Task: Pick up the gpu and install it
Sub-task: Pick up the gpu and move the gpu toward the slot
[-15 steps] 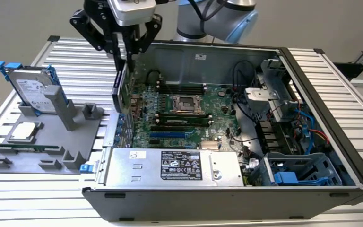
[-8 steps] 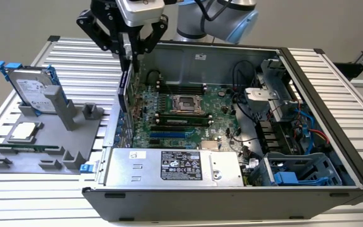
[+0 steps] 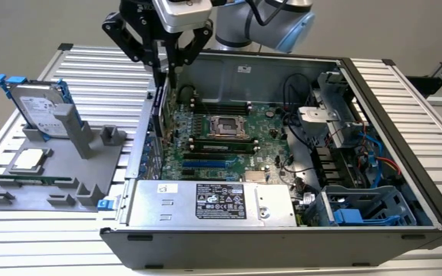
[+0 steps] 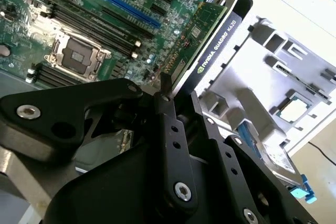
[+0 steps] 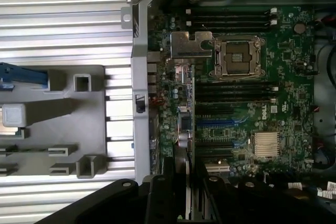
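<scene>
A ribbed metal table (image 3: 405, 80) carries an open computer case (image 3: 282, 247), which fills the exterior view from centre to 5 o'clock. Its green motherboard (image 3: 229, 144) lies bare inside. At 9 o'clock sits a grey holder (image 3: 56, 169), with a hard drive (image 3: 41, 106) standing in it at 10 o'clock. At 11 o'clock the gripper (image 3: 164, 77) hangs over the case's rear wall, its fingers clamped on the gpu (image 4: 212, 51). The card hangs lengthwise from the fingers above the motherboard, just beside that wall, with its silver bracket (image 5: 186, 43) at the far end. Whether it touches a slot cannot be told.
</scene>
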`<action>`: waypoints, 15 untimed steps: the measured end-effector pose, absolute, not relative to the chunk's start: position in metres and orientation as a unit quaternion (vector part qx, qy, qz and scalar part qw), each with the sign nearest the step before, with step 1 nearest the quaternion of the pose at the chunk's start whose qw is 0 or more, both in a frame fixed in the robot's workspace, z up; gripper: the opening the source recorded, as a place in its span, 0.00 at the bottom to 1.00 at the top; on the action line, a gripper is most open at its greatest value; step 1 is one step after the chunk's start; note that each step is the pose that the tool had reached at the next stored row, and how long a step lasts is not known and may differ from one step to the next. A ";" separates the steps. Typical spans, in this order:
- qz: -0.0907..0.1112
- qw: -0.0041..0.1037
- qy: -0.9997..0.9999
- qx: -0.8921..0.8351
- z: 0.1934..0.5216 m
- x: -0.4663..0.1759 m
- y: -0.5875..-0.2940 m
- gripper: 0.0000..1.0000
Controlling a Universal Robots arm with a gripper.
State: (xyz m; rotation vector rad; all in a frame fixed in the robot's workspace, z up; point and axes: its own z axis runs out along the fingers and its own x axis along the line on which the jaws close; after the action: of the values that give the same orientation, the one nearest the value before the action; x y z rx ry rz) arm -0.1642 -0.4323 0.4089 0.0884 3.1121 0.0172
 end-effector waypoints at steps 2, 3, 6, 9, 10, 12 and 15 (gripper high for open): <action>0.006 0.014 0.999 0.028 0.409 -0.162 -0.432 0.00; 0.006 0.014 0.999 0.028 0.409 -0.160 -0.432 0.00; 0.006 0.014 0.999 0.028 0.409 -0.157 -0.432 0.00; 0.006 0.014 0.999 0.028 0.409 -0.153 -0.432 0.00; 0.006 0.014 0.999 0.028 0.409 -0.152 -0.432 0.00; 0.006 0.014 0.999 0.028 0.409 -0.149 -0.432 0.00; 0.006 0.014 0.999 0.028 0.409 -0.145 -0.432 0.00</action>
State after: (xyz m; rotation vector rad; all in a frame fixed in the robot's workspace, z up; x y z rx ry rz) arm -0.1453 -0.4323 0.4089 0.0884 3.1121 0.0172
